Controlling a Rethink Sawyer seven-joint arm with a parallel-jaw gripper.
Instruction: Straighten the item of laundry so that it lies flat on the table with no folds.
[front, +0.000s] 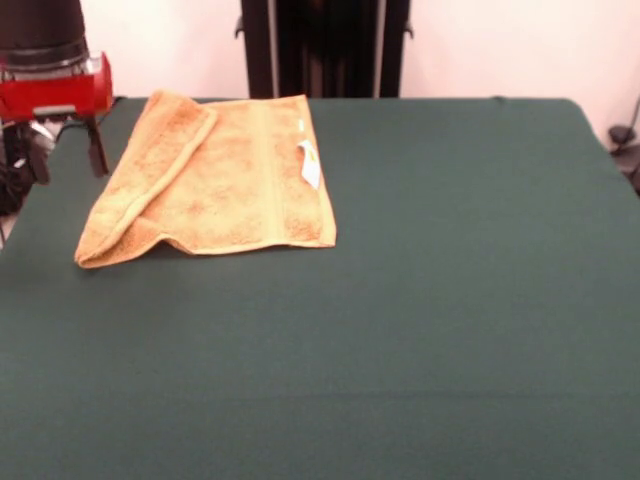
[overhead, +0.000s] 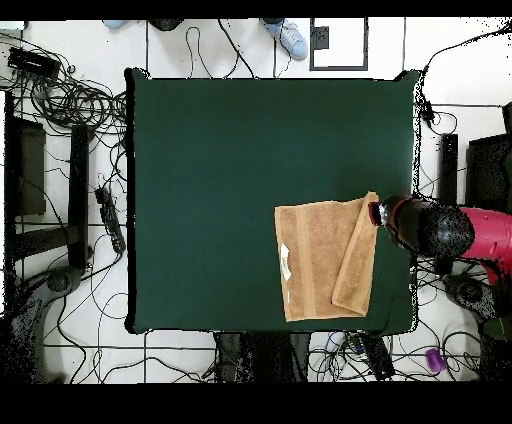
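Hand (front: 65, 150) of mine is hanging off the bench's left edge in the front view, red collar and black wrist up top, dark tips pointing down. Honestly I can't tell from either angle how far apart the fingers are, and I can't see anything in them. From overhead it sits right at the towel's corner, whether it's touching I can't say. Going near to far in the front view: the whole near stretch of the bench (front: 420, 340) is just plain dark green cloth. Further back, toward the far left corner, lies the towel (front: 225, 185), golden-orange terry. Its left side is doubled over onto itself in a long diagonal flap that runs from the near left corner up to the far edge, so that part's two layers thick. The right part lies flat, with a woven band running along it and a small white tag (front: 309, 163) near the right edge.
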